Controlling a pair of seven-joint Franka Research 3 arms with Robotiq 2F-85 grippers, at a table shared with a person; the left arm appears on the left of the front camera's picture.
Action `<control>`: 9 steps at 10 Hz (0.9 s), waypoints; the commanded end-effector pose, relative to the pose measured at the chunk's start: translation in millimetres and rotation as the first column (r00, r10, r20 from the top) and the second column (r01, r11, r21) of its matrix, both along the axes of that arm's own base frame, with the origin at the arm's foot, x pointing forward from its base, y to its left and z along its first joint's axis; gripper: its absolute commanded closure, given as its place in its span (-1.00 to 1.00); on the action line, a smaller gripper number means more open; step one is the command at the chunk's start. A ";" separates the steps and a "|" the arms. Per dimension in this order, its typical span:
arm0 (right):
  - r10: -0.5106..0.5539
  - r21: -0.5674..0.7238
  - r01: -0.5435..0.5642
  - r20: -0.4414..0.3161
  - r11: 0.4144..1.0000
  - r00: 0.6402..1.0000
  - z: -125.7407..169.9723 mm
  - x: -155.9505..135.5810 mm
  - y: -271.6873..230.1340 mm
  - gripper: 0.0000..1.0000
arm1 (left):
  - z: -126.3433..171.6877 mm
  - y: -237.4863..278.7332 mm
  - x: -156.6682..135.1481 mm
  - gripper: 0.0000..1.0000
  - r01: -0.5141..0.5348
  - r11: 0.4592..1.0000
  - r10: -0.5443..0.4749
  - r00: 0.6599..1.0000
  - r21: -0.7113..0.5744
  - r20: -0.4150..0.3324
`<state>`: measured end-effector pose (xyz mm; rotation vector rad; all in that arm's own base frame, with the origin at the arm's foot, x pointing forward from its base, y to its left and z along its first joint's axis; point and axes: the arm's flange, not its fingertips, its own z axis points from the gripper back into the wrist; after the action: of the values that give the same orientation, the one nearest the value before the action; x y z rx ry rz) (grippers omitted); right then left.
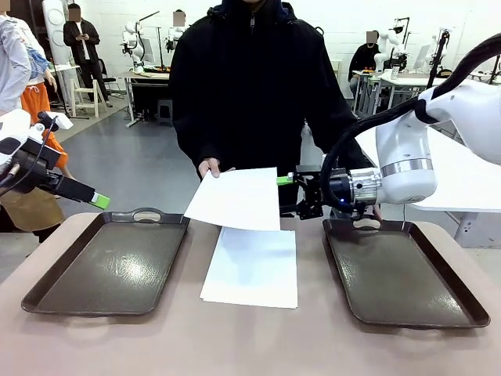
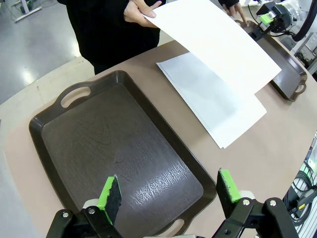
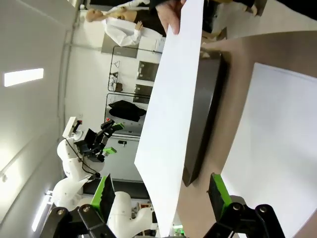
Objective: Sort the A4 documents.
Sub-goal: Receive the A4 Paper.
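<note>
A person's hand (image 1: 210, 166) holds one A4 document (image 1: 235, 200) in the air over the table's middle, tilted. A second A4 document (image 1: 252, 266) lies flat on the table between the two trays. My right gripper (image 1: 283, 196) is open at the held sheet's right edge; in the right wrist view that sheet (image 3: 173, 114) runs down between the spread fingers (image 3: 106, 196). My left gripper (image 1: 98, 200) hovers open at the far left, and its wrist view has it (image 2: 169, 191) above the near end of the left tray (image 2: 74, 148), holding nothing.
Two dark brown handled trays flank the sheets: the left tray (image 1: 47, 294) and the right tray (image 1: 399, 274), neither with anything in it. The person stands at the far side of the tan table (image 1: 250, 345). Other work tables stand behind.
</note>
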<state>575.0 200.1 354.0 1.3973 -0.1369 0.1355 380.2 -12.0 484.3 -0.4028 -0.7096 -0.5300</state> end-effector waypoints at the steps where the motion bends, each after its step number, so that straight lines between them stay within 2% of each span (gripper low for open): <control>1: -0.042 -0.002 0.042 -0.027 0.999 0.999 -2.9 6.6 18.3 -1.00 | -2.2 1.5 0.7 -1.00 0.004 1.000 -0.004 1.000 -0.006 0.000; 2: -0.081 -0.015 0.080 -0.027 0.997 0.996 -3.6 6.2 23.7 -1.00 | -2.2 1.5 0.7 -1.00 0.004 1.000 -0.004 1.000 -0.006 0.000; 7: -0.090 -0.037 0.089 -0.045 0.995 0.995 -11.4 5.5 36.4 -1.00 | -2.2 1.5 0.7 -1.00 0.004 1.000 -0.004 1.000 -0.006 0.000; 8: -0.094 -0.037 0.093 -0.042 0.995 0.995 -12.3 5.8 35.7 -0.71 | -2.2 1.5 0.7 -1.00 0.004 1.000 -0.004 1.000 -0.006 0.000; 9: -0.092 -0.036 0.091 -0.045 0.995 0.995 -12.1 6.1 35.1 -0.61 | -2.2 1.5 0.7 -1.00 0.004 1.000 -0.004 1.000 -0.006 0.000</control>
<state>573.9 229.1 340.7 1.3492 -0.1530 0.0618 380.2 -12.1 484.2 -0.4034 -0.7095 -0.5294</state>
